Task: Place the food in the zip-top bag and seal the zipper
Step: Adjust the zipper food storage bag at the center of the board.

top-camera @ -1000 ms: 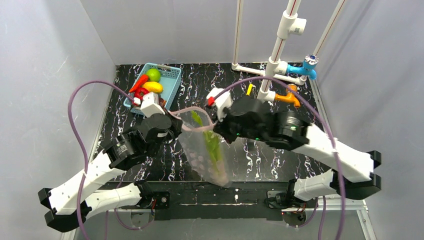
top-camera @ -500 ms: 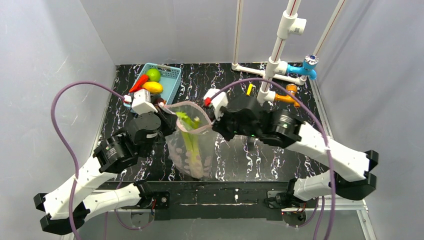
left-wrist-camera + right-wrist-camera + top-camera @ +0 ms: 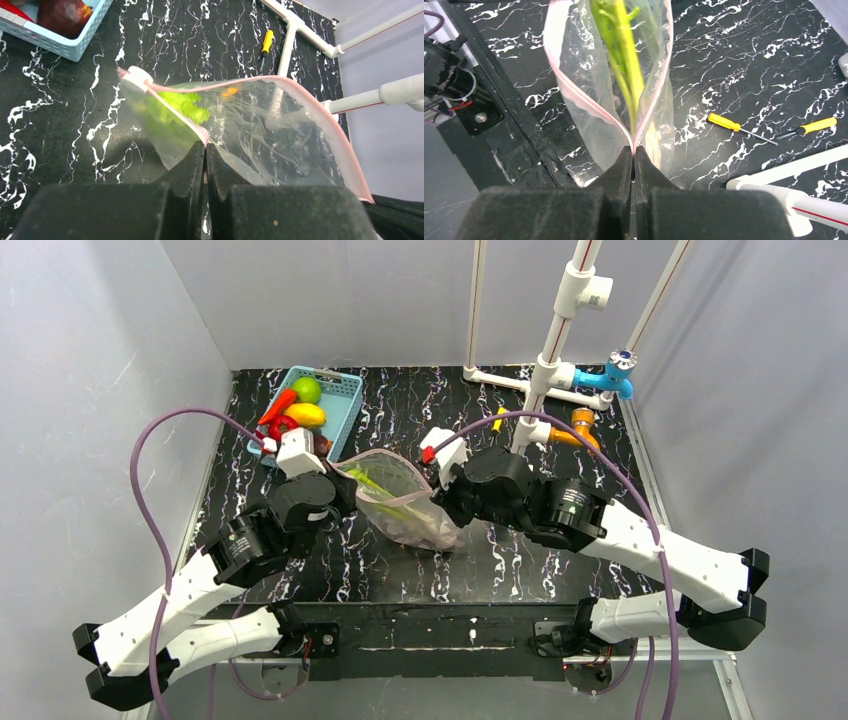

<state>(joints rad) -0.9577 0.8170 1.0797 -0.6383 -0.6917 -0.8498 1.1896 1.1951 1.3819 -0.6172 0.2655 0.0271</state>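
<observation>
Both sets of jaws pinched fully closed on the zip-top bag (image 3: 405,510): left gripper (image 3: 205,147) at 1 end of the zipper (image 3: 285,86), right gripper (image 3: 633,150) at the other. Mouth gaping between the 2, pink strip arcing away from each fingertip. Inside, leek (image 3: 624,45) lying lengthwise, leafy end just beyond the left fingers (image 3: 192,160), stalk slanting toward the right ones.

Plain grey walls (image 3: 350,300) close in a black table (image 3: 400,405) veined with white like marble. At its far right corner stands a frame of white pipes (image 3: 556,340) with a blue fitting (image 3: 615,380) and an orange fitting (image 3: 580,430). The light is soft and even.
</observation>
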